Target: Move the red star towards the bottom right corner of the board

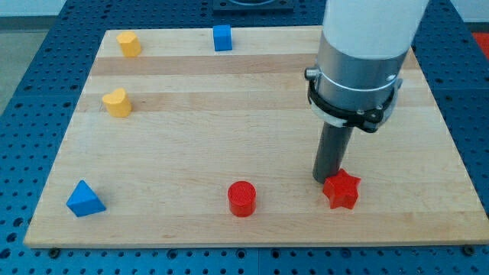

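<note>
The red star (341, 190) lies on the wooden board (252, 99) near its bottom edge, right of the middle. My tip (323, 179) is down on the board at the star's upper left side, touching or nearly touching it. The rod hangs from the arm's grey and white body, which hides part of the board's upper right area.
A red cylinder (242, 198) stands to the left of the star near the bottom edge. A blue triangular block (84, 199) lies at the bottom left. Two yellow blocks (128, 43) (117, 101) sit at the left, and a blue cube (222, 37) at the top edge.
</note>
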